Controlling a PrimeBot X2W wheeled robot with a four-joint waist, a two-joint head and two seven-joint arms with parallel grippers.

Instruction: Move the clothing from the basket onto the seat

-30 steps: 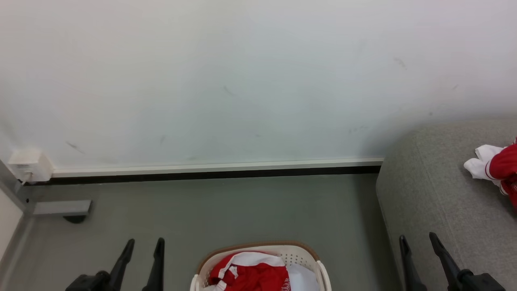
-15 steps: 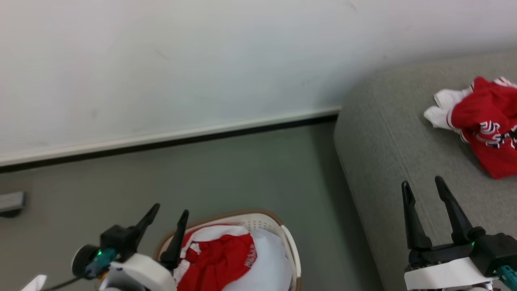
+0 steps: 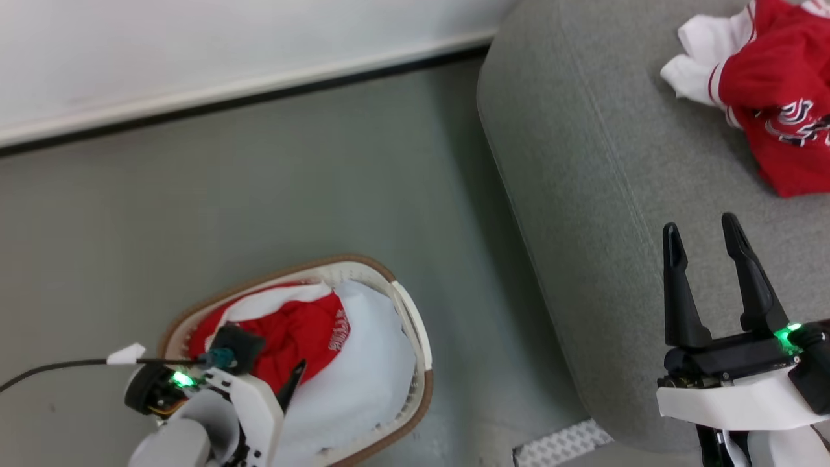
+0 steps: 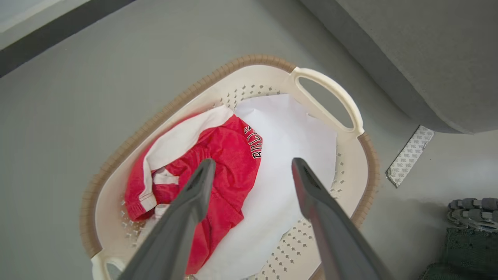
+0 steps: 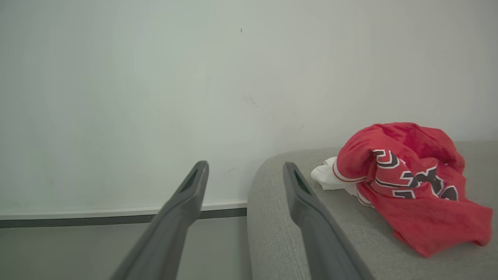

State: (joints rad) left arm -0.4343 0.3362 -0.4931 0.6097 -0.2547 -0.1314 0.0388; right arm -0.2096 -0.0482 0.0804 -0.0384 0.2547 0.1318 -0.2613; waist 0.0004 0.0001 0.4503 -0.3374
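A red "BULLS" jersey (image 3: 292,331) lies crumpled in the left half of the cream basket (image 3: 415,337) on the floor, partly over a plain white cloth (image 3: 369,363). My left gripper (image 4: 253,161) hangs open just above the basket (image 4: 327,83), its left finger over the jersey (image 4: 225,155) and nothing between the fingers. In the head view the wrist hides most of it; one finger (image 3: 292,384) shows. My right gripper (image 3: 700,222) is open and empty over the grey sofa (image 3: 583,194). A second red jersey (image 3: 778,117) lies on the seat (image 5: 295,241), right of the open right gripper (image 5: 245,166).
The basket stands on grey floor left of the sofa's rounded end. A white wall with a dark baseboard (image 3: 259,91) runs behind. A patterned strip (image 3: 564,442) lies on the floor by the sofa's foot. A black cable (image 3: 52,368) trails from the left wrist.
The head view has tilted down and swung, so the whole scene shifted. My left gripper has gone from pointing forward to pointing down over the basket. The right gripper stays open above the sofa.
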